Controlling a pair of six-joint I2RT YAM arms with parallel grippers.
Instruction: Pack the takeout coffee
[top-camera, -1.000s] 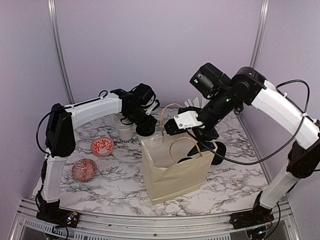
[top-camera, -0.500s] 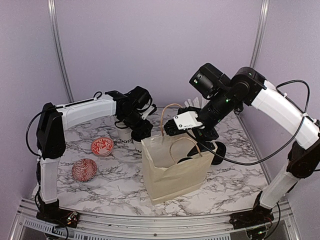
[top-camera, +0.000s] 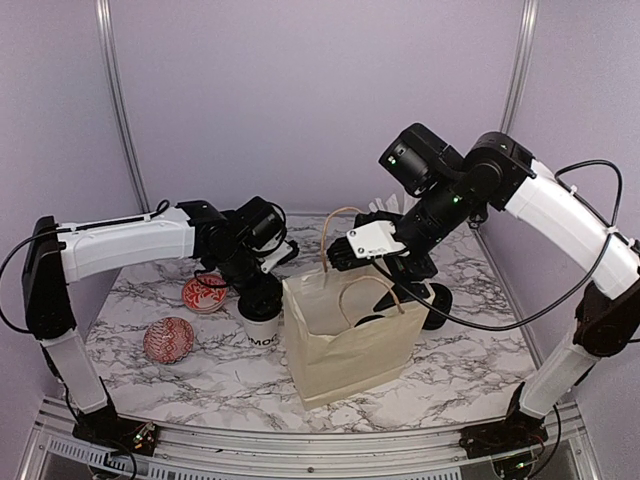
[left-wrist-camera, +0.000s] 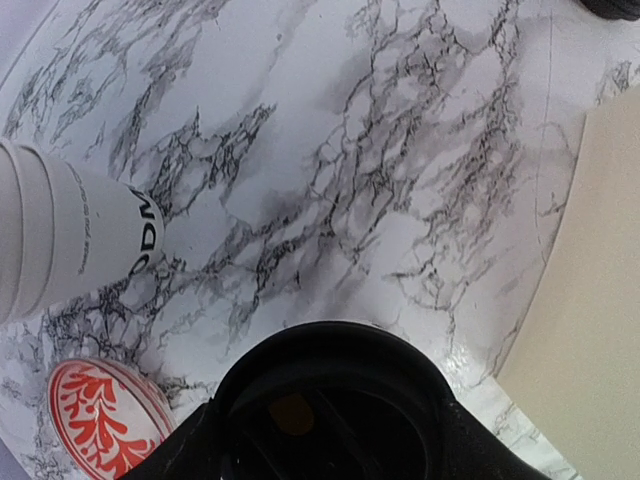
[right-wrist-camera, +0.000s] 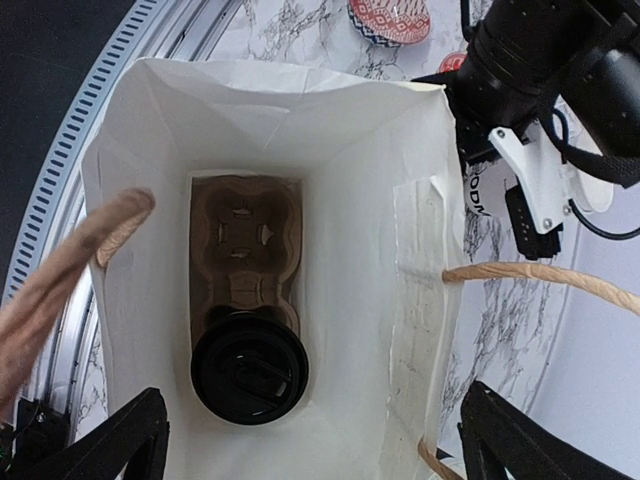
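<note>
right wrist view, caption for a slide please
Looking down into the open paper bag: one lidded coffee sits in the cardboard carrier, its other slot empty.

Left arm (top-camera: 130, 240) low, outstretched, jaws in a grip; right arm (top-camera: 560, 215) high, bent, jaws wide apart.

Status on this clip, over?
Left pincer shut on lidded coffee cup beside paper bag. Right pincer open over bag mouth. Second coffee in carrier inside. Handles stand at the rim.
</note>
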